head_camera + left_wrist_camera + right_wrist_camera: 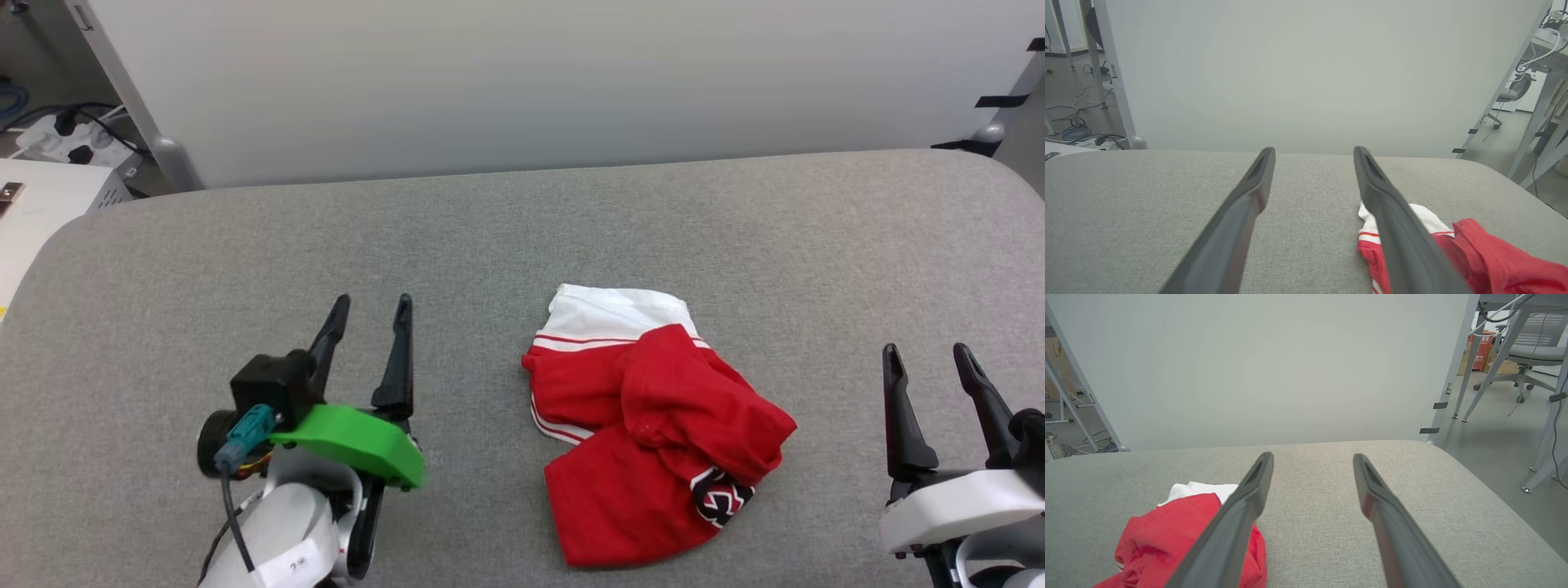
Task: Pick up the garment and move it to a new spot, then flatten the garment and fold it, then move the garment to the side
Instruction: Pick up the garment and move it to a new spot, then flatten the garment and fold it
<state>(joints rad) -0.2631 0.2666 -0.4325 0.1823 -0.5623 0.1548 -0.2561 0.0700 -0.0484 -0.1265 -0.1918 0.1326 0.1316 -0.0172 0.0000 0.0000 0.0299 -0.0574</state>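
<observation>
- The head camera is looking forward and down from above the grey fabric-covered table [245, 245], taking in its full width and the white backdrop panel [522, 82] behind.
- The left wrist camera is sitting low over the table, facing the panel along the parted left gripper [1313, 149].
- The right wrist camera is pointing likewise along the parted right gripper [1312, 455].
- All three are sharing the crumpled red-and-white jersey [653, 425] and the panel.
</observation>
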